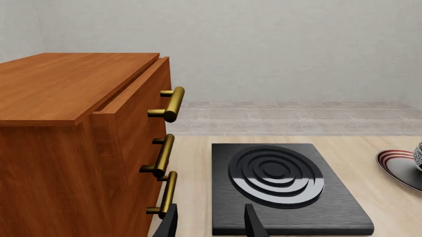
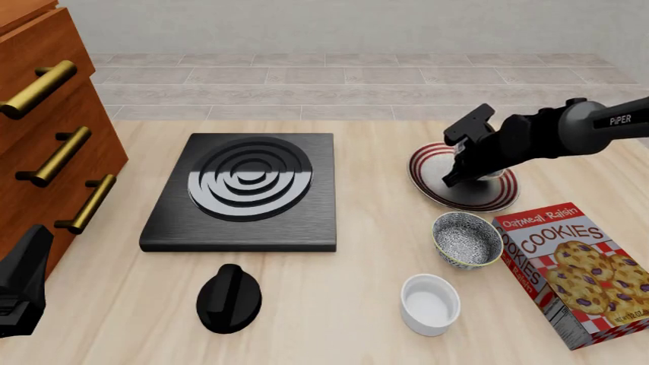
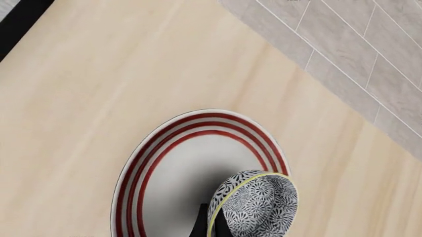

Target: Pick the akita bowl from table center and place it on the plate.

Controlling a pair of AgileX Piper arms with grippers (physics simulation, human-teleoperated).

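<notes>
My right gripper (image 2: 454,176) is over the plate (image 2: 431,163), a white round one with red stripes at the table's right. In the right wrist view the gripper (image 3: 208,223) is shut on the pale rim of the akita bowl (image 3: 257,207), which hangs tilted with its dark patterned outside showing over the plate (image 3: 132,182). From the front the arm hides most of this bowl. Whether the bowl touches the plate I cannot tell. The left gripper (image 1: 211,224) is open and holds nothing, low at the near left (image 2: 36,243) beside the drawers.
A look-alike patterned bowl (image 2: 466,239) stands nearer than the plate, against a cookies box (image 2: 573,270). A white ramekin (image 2: 429,304) is near the front edge. A black burner plate (image 2: 243,190) and black knob (image 2: 228,298) occupy the middle. A wooden drawer cabinet (image 2: 51,129) fills the left.
</notes>
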